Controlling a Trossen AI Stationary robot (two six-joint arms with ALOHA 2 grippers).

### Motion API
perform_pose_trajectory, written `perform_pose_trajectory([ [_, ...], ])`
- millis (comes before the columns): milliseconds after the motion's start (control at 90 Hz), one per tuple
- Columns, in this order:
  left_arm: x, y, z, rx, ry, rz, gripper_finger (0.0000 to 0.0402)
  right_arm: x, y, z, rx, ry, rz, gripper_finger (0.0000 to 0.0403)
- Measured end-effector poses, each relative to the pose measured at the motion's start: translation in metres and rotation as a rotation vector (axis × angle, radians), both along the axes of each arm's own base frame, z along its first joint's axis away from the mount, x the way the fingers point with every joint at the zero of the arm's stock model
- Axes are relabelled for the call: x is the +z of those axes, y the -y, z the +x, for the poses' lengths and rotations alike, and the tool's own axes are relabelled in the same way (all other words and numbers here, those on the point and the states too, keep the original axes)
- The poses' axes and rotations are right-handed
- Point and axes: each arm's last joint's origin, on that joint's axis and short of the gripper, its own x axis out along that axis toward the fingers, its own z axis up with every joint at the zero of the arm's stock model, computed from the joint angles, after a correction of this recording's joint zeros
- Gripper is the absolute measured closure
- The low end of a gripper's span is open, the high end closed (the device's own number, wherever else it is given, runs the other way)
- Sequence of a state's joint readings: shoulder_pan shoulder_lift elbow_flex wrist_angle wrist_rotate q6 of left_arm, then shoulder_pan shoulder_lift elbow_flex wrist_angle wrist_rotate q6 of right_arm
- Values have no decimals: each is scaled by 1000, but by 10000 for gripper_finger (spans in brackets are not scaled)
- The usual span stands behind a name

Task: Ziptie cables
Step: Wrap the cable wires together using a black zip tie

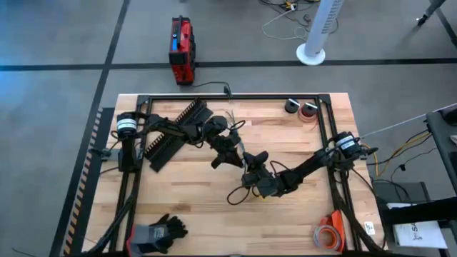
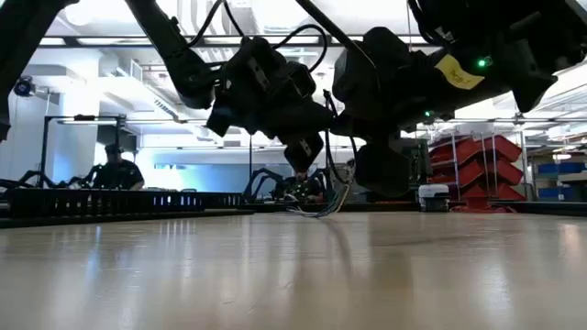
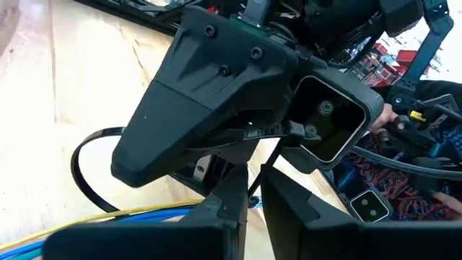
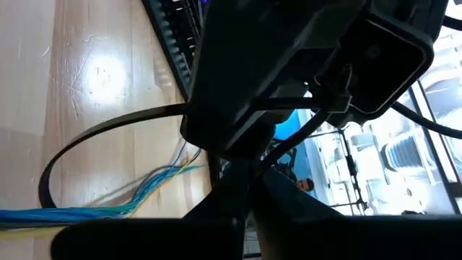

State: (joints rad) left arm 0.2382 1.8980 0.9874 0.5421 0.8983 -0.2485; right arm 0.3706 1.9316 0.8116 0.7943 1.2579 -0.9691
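Bare wooden table (image 2: pixel 275 275) fills the front of the low view. Behind it both arms meet over the table middle. In the right wrist view the cables (image 4: pixel 108 206) are raised off the wood and a black ziptie (image 4: pixel 94 137) curves around them, probably to tie them. The left gripper (image 1: pixel 227 148) and right gripper (image 1: pixel 251 171) almost touch; whether their fingers pinch anything I cannot tell.

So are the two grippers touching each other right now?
Cannot tell. In the high view the left gripper and right gripper overlap over the table; no view plainly shows contact or a gap.
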Motion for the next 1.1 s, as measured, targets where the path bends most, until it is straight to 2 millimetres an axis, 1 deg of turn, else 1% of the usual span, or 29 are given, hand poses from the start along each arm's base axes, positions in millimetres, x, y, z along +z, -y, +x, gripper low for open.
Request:
perform_pose_trajectory([
  [267, 5, -1, -1, 1, 20, 5, 379, 0, 0, 0, 0, -1, -1, 403],
  [533, 5, -1, -1, 0, 22, 8, 379, 0, 0, 0, 0, 0, 0, 403],
  [678, 5, -1, -1, -1, 19, 4, 397, 0, 0, 0, 0, 0, 0, 403],
  [778, 5, -1, -1, 0, 13, -4, 400, 0, 0, 0, -1, 0, -2, 403],
  [1100, 5, -1, -1, 3, -9, -28, 402, 16, -5, 12, -16, -26, -58, 403],
])
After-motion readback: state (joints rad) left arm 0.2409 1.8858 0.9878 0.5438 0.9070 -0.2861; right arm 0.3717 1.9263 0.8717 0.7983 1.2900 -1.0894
